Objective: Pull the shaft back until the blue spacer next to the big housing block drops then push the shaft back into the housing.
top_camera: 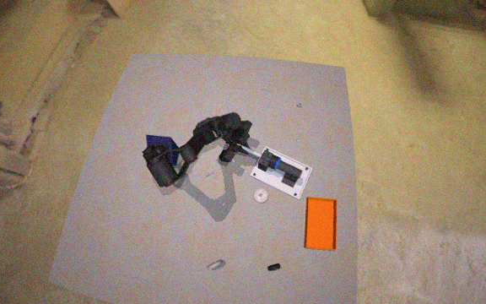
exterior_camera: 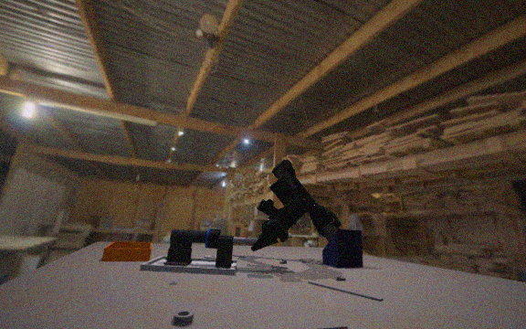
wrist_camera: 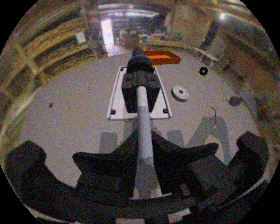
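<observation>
Currently, the fingers (top_camera: 235, 145) (exterior_camera: 255, 248) are clamped on the shaft (top_camera: 249, 151) (exterior_camera: 245, 240) (wrist_camera: 143, 125), whose far side enters the black assembly on the white base plate (top_camera: 264, 179) (exterior_camera: 190, 270) (wrist_camera: 166, 114), with the blue spacer (top_camera: 277, 163) (exterior_camera: 208, 238) (wrist_camera: 139, 58) seated in line above the plate. Draw straight back along the shaft axis in small increments, without tilt. Halt the instant that spacer drops, before the shaft tip clears its neighbour.

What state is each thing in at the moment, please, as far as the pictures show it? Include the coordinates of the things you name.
Gripper (top_camera: 235, 148) (exterior_camera: 255, 249) (wrist_camera: 141, 131): shut on the shaft.
Shaft (top_camera: 249, 151) (exterior_camera: 245, 240) (wrist_camera: 144, 120): held, running into the block assembly.
Blue spacer (top_camera: 277, 163) (exterior_camera: 208, 238) (wrist_camera: 138, 57): up in the assembly, not dropped.
Orange tray (top_camera: 321, 224) (exterior_camera: 127, 251) (wrist_camera: 163, 58): upright, open-topped.
White disc (top_camera: 257, 198) (wrist_camera: 177, 94): lying flat.
</observation>
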Controlling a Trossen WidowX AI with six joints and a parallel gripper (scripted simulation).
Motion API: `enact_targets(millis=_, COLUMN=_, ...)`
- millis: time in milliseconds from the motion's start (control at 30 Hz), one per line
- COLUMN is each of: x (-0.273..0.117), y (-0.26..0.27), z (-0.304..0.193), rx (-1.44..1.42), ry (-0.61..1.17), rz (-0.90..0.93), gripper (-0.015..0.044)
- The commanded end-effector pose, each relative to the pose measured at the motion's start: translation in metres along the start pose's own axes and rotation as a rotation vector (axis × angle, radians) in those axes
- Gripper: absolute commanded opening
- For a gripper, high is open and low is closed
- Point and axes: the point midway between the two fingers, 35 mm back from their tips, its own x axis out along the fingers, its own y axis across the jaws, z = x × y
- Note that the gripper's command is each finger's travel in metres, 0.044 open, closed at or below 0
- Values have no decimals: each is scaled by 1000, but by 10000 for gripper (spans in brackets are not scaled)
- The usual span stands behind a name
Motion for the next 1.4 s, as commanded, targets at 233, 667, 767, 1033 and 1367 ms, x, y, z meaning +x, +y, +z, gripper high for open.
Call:
enact_targets(millis=233, x=-2, y=0, z=-2, rx=-1, ry=-1, rz=-1, gripper=0)
enact_targets(millis=667, x=-3, y=0, z=-3, rx=-1, ry=-1, rz=-1, gripper=0)
enact_targets(millis=767, x=-3, y=0, z=-3, rx=-1, ry=-1, rz=-1, gripper=0)
enact_targets(millis=1033, x=-4, y=0, z=-4, rx=-1, ry=-1, rz=-1, gripper=0)
enact_targets(millis=1367, x=-5, y=0, z=-5, rx=-1, ry=-1, rz=-1, gripper=0)
